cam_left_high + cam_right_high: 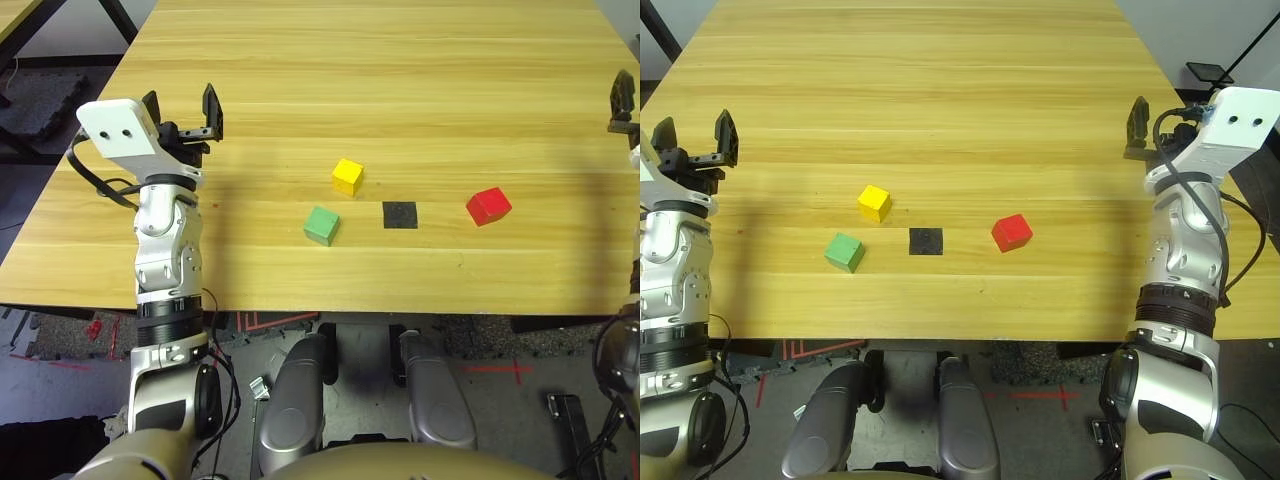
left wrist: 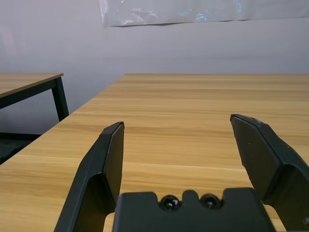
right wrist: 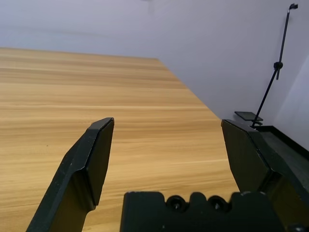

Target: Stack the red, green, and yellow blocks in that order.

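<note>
Three cubes lie apart near the front of the wooden table (image 1: 400,70). The yellow block (image 1: 347,177) is farthest back, the green block (image 1: 321,225) sits just in front and to its left, and the red block (image 1: 488,206) lies off to the right. My left gripper (image 1: 182,108) hovers open at the table's left side, well left of the cubes, with nothing between its fingers. My right gripper (image 3: 169,150) is open and empty at the table's right edge, right of the red block. One of its fingers (image 1: 1137,122) shows in the right eye view.
A flat black square patch (image 1: 400,214) lies on the table between the green and red blocks. Bare wood stretches behind the cubes. A second table (image 2: 29,82) stands off to the left, and a black stand (image 3: 277,63) beyond the right edge.
</note>
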`<state>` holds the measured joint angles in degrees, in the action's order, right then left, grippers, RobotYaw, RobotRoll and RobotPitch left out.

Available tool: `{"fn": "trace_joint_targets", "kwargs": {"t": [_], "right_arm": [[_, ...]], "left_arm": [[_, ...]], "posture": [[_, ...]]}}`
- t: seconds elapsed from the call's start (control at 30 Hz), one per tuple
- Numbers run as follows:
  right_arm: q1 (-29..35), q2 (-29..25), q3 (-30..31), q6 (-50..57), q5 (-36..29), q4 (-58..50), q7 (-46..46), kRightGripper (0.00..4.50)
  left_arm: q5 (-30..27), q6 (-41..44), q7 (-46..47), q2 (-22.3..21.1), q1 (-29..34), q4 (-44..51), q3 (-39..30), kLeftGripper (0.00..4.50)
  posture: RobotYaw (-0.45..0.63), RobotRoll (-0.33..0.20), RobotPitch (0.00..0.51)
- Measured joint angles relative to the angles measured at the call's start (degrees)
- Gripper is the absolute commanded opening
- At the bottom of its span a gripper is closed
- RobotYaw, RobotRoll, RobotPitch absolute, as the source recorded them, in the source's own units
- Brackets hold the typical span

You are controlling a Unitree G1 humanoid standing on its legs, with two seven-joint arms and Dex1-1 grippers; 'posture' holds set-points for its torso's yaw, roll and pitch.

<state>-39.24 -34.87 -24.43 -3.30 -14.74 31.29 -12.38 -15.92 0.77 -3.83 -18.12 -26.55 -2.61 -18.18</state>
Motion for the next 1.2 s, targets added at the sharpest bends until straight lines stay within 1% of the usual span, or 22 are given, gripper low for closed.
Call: {"fn": "trace_joint_targets", "kwargs": {"t": [0.13, 0.2, 0.33, 0.43, 0.5, 0.63, 0.77, 0.87, 0.97, 1.1, 1.2], "right_arm": [[-0.20, 0.01, 0.15, -0.61, 0.00, 0.40, -0.24, 4.50], [-0.17, 0.24, 0.15, -1.08, 0.00, 0.78, -0.22, 4.50], [-0.12, 1.39, 1.37, -0.30, -0.01, -0.48, -1.03, 4.50], [-0.09, 1.49, 2.22, 1.28, -0.07, -3.15, -2.90, 4.50], [0.43, 1.46, 2.36, 3.49, -0.69, -5.61, -4.24, 4.50], [4.30, 1.52, 2.94, 11.15, -3.75, -14.09, -6.60, 4.50], [8.35, 1.38, 3.64, 21.17, -8.28, -25.01, -8.98, 4.50], [10.14, 0.97, 3.89, 28.87, -11.44, -31.77, -9.96, 4.50], [11.55, -0.77, 4.27, 37.16, -15.35, -36.82, -11.91, 4.50], [12.10, -3.97, 5.66, 46.80, -19.54, -42.05, -14.14, 4.50], [12.29, -6.16, 6.44, 51.87, -21.13, -44.70, -15.42, 4.50]], "left_arm": [[0.01, 0.00, 0.02, 0.08, 0.23, 0.14, 0.01, 4.48], [0.00, 0.03, 0.29, 0.70, 1.43, 0.71, 0.04, 4.48], [-0.68, 0.30, -1.08, 0.52, 1.86, 1.59, 0.09, 4.48], [-2.08, 0.23, -4.70, -0.10, 1.81, 1.46, 0.33, 4.48], [-2.88, 0.06, -6.47, -0.77, 1.71, 1.17, 0.17, 4.48], [-5.32, 0.08, -10.88, -2.55, 1.76, 1.38, -0.38, 4.48], [-9.35, 2.10, -18.69, -4.95, 2.94, 3.40, 0.47, 4.48], [-12.32, 4.25, -25.83, -7.14, 3.21, 3.44, 1.54, 4.48], [-15.05, 7.01, -34.21, -10.66, 2.99, 3.07, 3.12, 4.48], [-16.64, 9.28, -45.58, -14.47, 1.24, -1.15, 5.44, 4.48], [-16.68, 9.70, -54.42, -16.45, -2.13, -6.13, 7.63, 4.48]], "posture": [[0.22, 0.020, 0.259], [0.21, 0.012, 0.268], [0.21, 0.004, 0.264], [0.21, 0.001, 0.256], [0.21, 0.001, 0.261], [0.19, 0.000, 0.267], [0.19, -0.005, 0.265], [0.18, -0.009, 0.270], [0.17, -0.014, 0.274], [0.16, -0.026, 0.281], [0.15, -0.034, 0.284]]}}
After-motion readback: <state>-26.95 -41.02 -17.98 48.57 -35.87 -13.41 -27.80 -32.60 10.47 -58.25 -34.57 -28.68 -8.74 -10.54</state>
